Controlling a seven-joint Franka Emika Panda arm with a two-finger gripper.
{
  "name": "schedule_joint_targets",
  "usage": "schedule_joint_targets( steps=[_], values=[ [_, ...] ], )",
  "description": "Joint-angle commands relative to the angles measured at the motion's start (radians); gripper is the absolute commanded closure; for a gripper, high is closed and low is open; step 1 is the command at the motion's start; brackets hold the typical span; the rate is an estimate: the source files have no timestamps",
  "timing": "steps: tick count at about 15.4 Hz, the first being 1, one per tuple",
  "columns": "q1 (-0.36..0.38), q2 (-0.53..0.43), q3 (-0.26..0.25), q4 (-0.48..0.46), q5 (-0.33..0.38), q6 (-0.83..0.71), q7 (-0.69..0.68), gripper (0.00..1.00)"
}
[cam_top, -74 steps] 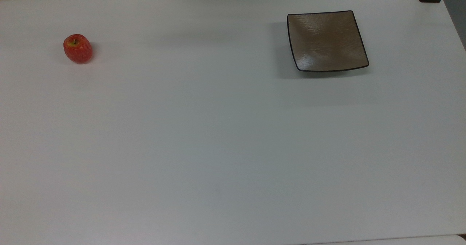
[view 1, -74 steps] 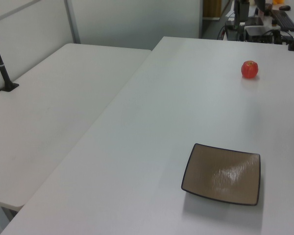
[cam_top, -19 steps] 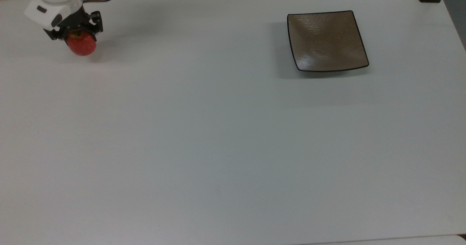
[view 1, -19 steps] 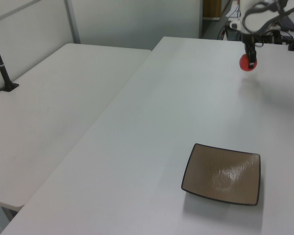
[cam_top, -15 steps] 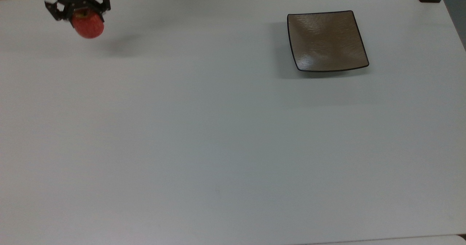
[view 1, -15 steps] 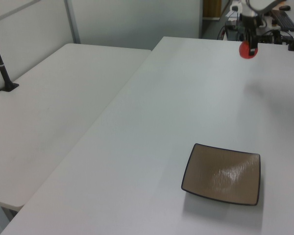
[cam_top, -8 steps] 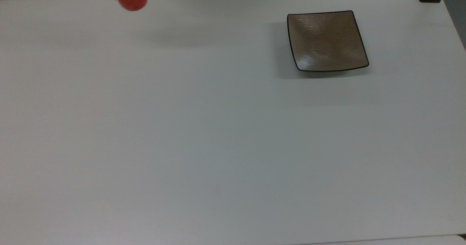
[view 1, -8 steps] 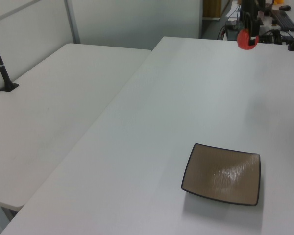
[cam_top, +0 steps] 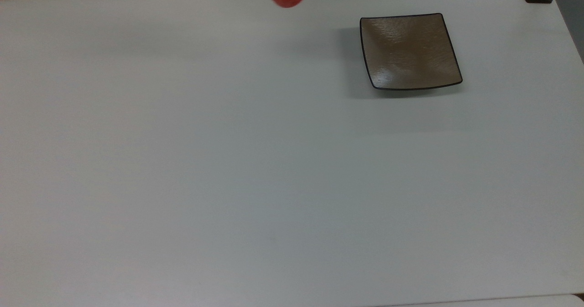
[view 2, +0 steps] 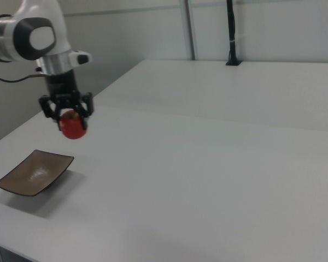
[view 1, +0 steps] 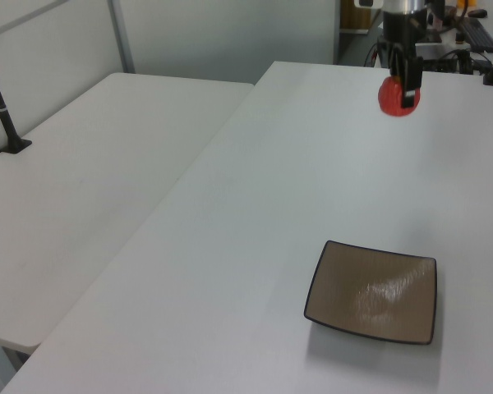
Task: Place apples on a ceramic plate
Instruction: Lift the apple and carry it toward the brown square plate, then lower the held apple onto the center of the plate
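White table (cam_top: 228,161) is lying bare across most of its top. Ceramic plate (cam_top: 409,51) is sitting flat toward the top view's upper right. Gripper (view 2: 71,121) is hanging above the table, clamping the apple (view 2: 73,125) beside the plate, not over it.

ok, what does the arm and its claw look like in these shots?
The arm is glossy white with a round dark-grey joint cap and a silver-grey wrist collar. A thin black cable trails off behind it. The claw is black, with a boxy body and two short dark fingers. No markings can be made out.
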Motion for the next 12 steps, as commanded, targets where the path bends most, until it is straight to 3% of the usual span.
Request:
schedule_joint_targets(
  steps=[1,5,12],
  values=[
    [0.066,0.020,0.083,0.014,0.023,-0.015,0.134,0.81],
    [0.184,0.093,0.096,0.008,0.025,0.043,0.244,0.81],
    [0.307,0.245,0.096,-0.053,0.004,0.317,0.439,0.81]
  ],
)
